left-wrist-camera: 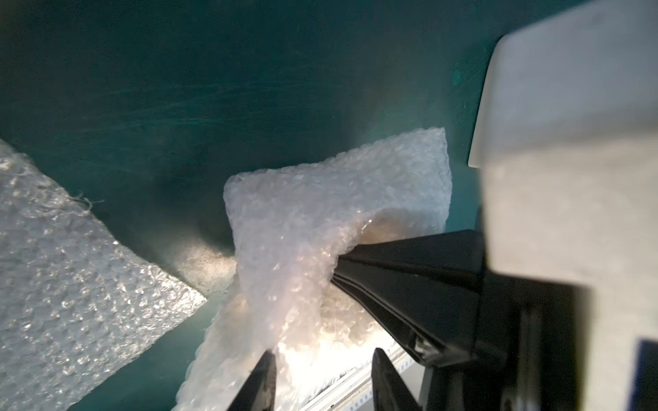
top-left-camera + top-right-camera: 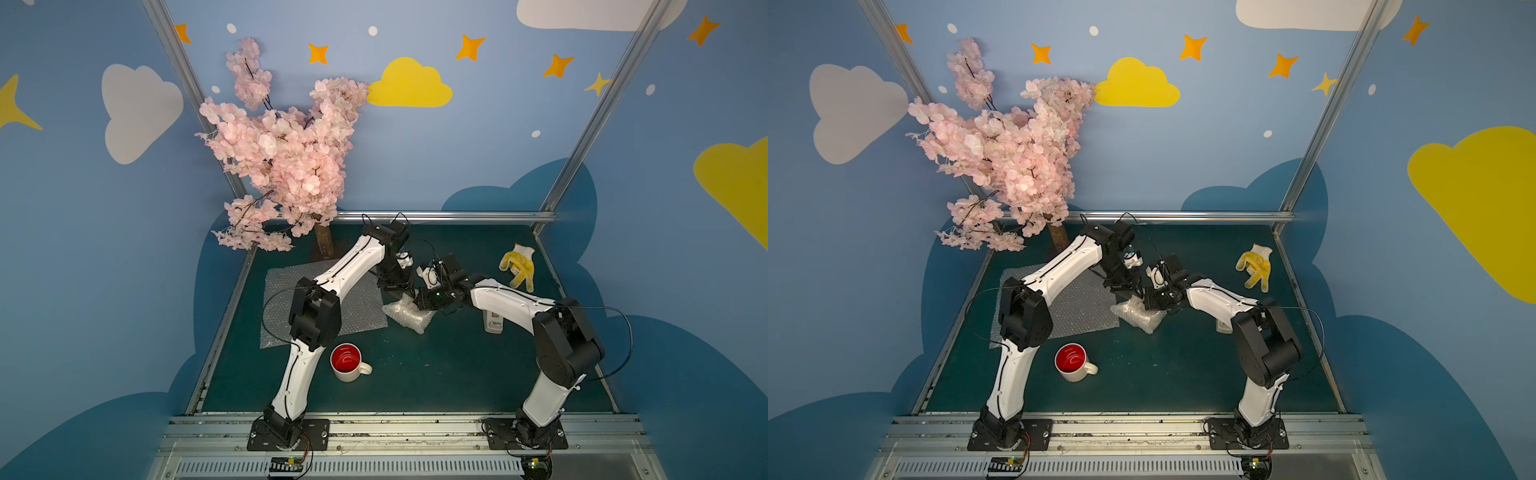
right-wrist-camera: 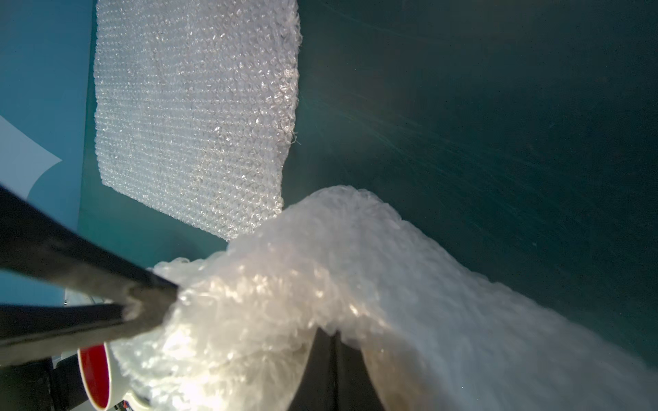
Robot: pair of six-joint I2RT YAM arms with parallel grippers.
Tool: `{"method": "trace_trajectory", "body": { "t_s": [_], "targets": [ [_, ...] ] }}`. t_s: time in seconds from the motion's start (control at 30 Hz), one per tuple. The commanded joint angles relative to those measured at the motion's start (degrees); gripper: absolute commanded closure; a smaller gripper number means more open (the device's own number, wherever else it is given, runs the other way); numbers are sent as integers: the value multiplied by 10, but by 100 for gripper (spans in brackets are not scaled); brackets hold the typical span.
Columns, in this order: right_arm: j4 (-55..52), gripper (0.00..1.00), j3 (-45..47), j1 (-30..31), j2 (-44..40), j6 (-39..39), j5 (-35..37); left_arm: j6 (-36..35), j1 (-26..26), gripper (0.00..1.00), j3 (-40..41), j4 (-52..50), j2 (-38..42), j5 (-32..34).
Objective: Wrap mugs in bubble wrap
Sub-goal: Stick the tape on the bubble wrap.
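A crumpled bubble wrap bundle (image 2: pixel 409 316) lies mid-table, with a tan shade showing through it in the left wrist view. My right gripper (image 3: pixel 334 332) is shut on a fold of this bundle (image 3: pixel 356 256) and shows as closed black fingers (image 1: pixel 391 270) in the left wrist view. My left gripper (image 1: pixel 324 350) stands open at the bundle's (image 1: pixel 302 227) edge, with nothing pinched between its fingers (image 3: pixel 142 281). A second, flat bubble wrap sheet (image 2: pixel 357 307) lies to the left, partly under my left arm. A cream mug with a red inside (image 2: pixel 347 361) stands upright near the front.
A yellow-and-white glove (image 2: pixel 517 266) lies at the back right. A pink blossom tree (image 2: pixel 282 158) stands at the back left corner. A small white object (image 2: pixel 493 323) sits under my right arm. Metal rails (image 2: pixel 374 424) border the front edge.
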State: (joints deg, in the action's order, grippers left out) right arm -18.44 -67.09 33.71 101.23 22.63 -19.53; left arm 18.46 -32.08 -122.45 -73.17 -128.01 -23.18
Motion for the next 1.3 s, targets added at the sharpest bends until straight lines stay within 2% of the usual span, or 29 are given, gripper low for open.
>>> {"method": "trace_trajectory", "body": {
  "t_s": [0.0,0.13,0.3,0.43,0.53,0.67,0.83,1.03,1.27],
  "targets": [
    [-27,100,-9,1,3,8,4,15,-6,55,14,18,5,10],
    [-30,100,-11,0,-4,10,6,23,-8,55,9,16,-9,32],
    [-37,93,-16,0,-16,8,10,23,-9,59,-10,-8,-25,78],
    [-42,78,-20,0,-23,6,10,27,-9,63,-20,-15,-36,85],
    [-46,63,-20,-1,-33,3,11,28,-9,65,-23,-13,-39,88],
    [-55,55,-20,-2,-49,-1,17,27,-9,73,-37,-21,-44,94],
    [-60,53,-16,-7,-70,-2,20,24,-9,81,-45,-24,-50,90],
    [-42,53,-1,-11,-96,3,5,25,-9,85,-47,-22,-50,85],
    [-32,51,7,-30,-118,11,-48,24,-9,85,-59,-20,-50,70]
  ]
}}
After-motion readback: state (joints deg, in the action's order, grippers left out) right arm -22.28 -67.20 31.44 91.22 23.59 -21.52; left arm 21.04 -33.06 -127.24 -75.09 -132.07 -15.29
